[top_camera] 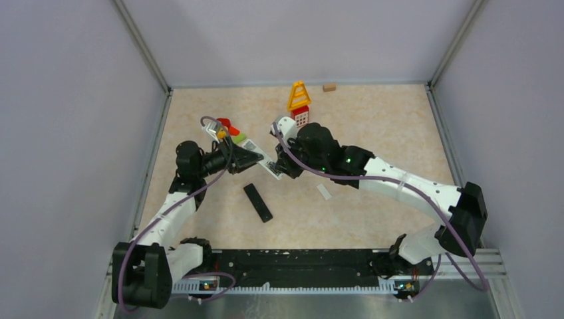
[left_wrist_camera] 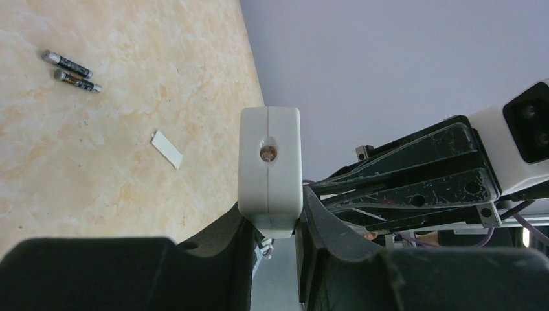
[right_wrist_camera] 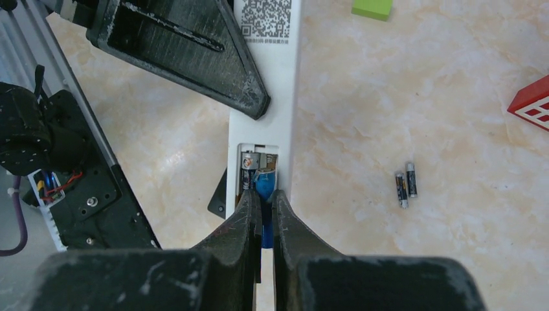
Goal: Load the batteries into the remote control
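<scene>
Right pincer [right_wrist_camera: 264, 198] hides most of the blue battery [right_wrist_camera: 264, 185].

Count of items by kind.

- **Batteries, three:** two dark batteries [right_wrist_camera: 402, 189] and one blue battery [right_wrist_camera: 264, 189].
- **Remotes, two:** one white remote [right_wrist_camera: 281, 78] and one black remote [top_camera: 258, 203].
- **Flat white strip [top_camera: 324, 191]:** one.
- **Toy pieces, five:**
  - one yellow triangle [top_camera: 298, 95]
  - one red block with a white window front [top_camera: 300, 116]
  - one plain red block [top_camera: 226, 124]
  - one green block [right_wrist_camera: 372, 8]
  - one small tan block [top_camera: 328, 87]
- **Robot arms, two:** left arm [top_camera: 169, 219] and right arm [top_camera: 399, 183].
</scene>
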You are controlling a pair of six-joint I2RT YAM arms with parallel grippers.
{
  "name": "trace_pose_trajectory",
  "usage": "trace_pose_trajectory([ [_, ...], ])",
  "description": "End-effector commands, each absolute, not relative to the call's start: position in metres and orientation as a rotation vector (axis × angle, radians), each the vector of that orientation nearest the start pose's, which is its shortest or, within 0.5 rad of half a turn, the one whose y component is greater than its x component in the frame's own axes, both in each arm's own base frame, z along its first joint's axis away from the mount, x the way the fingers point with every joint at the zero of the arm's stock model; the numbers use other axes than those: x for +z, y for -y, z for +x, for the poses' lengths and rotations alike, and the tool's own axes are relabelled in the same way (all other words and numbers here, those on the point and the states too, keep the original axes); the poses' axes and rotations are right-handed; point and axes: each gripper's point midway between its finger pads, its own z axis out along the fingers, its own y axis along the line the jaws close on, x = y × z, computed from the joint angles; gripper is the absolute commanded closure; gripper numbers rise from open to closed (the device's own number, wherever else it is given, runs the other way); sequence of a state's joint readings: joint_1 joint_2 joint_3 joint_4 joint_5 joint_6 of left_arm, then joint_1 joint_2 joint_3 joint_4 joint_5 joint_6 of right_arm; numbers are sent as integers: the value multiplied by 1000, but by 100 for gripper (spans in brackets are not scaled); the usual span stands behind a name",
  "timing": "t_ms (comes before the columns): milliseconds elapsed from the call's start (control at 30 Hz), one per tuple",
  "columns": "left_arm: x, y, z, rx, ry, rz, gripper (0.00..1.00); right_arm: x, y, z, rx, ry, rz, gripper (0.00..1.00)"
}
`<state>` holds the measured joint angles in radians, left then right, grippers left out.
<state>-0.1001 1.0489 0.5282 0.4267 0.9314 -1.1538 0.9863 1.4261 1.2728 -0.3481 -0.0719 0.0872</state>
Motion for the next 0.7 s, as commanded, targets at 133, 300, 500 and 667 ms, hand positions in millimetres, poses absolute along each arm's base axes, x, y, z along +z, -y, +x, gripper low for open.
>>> trace_pose_trajectory([
  [133, 256, 193, 248, -1685, -1863, -105, 100, 267, -385, 227, 723, -1823, -997, 97],
  [300, 261, 192, 250, -1677, -1847, -107, 100, 263, -384, 224, 717, -1843, -1010, 95],
  [500, 259, 191, 251, -1665, -1846, -117, 100, 261, -380, 223, 700, -1871, -1021, 95],
  [667, 258, 191, 251, -1664, -1846, -117, 100, 254, -378, 226, 660, -1906, -1032, 95],
])
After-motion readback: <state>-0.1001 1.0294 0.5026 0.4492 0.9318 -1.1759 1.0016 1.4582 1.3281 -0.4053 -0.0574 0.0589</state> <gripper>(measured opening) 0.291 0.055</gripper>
